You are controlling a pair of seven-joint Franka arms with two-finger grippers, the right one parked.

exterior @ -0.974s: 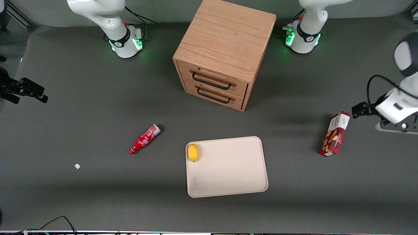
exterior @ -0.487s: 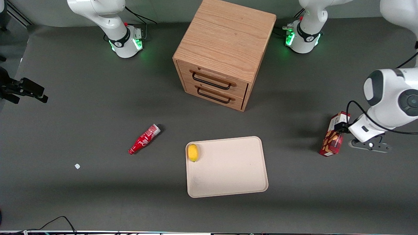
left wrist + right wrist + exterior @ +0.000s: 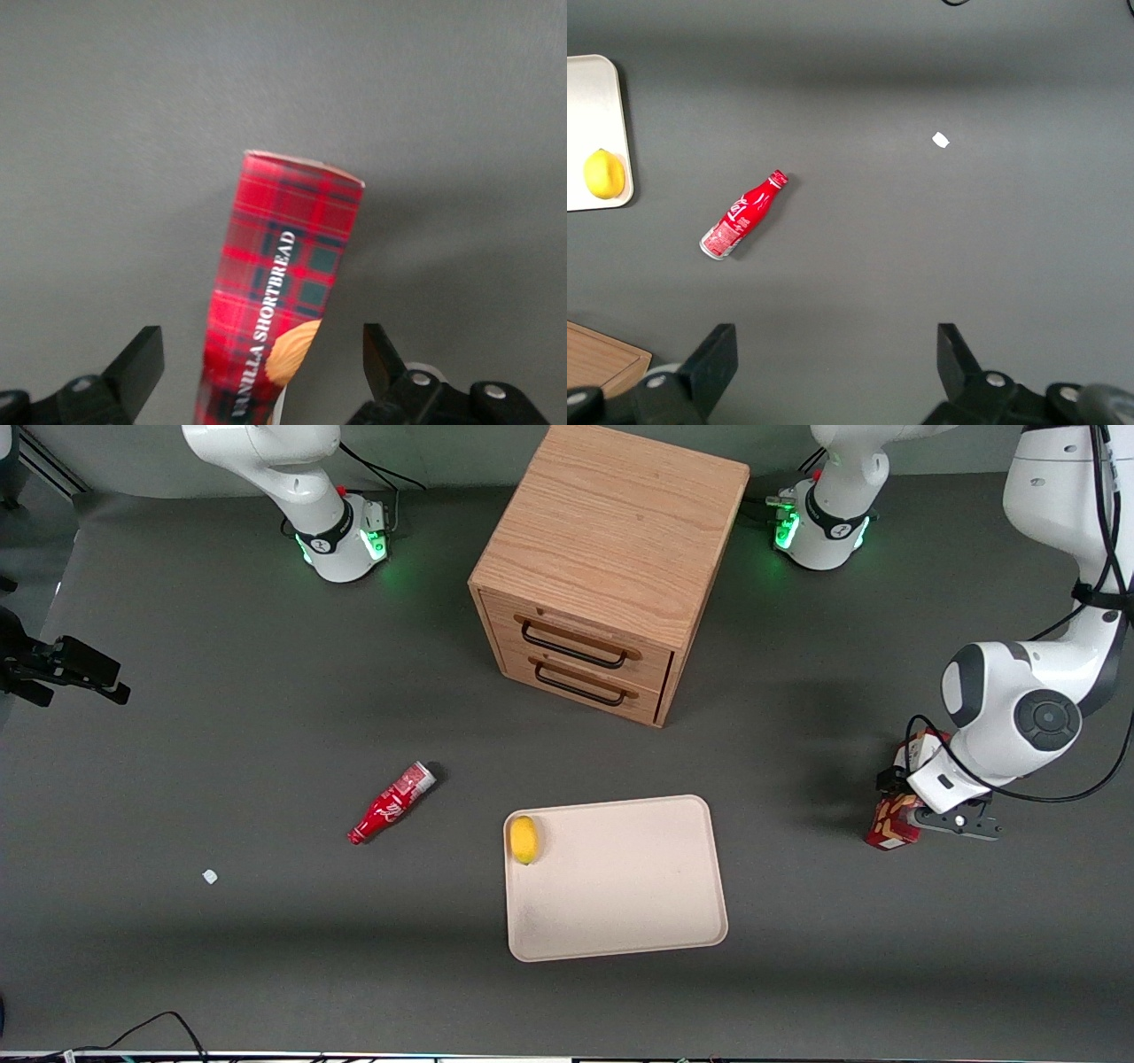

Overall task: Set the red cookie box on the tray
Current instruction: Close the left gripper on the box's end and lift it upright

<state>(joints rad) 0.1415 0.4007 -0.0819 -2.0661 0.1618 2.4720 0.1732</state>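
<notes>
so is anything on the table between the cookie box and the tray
No: in the front view, only bare mat separates the red cookie box from the tray; the open gripper straddles the box.

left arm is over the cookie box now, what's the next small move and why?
Probably lower a little further, then close. The gripper is open above the red cookie box, one finger on each side, neither touching it. The box lies on the table, apart from the tray.
</notes>
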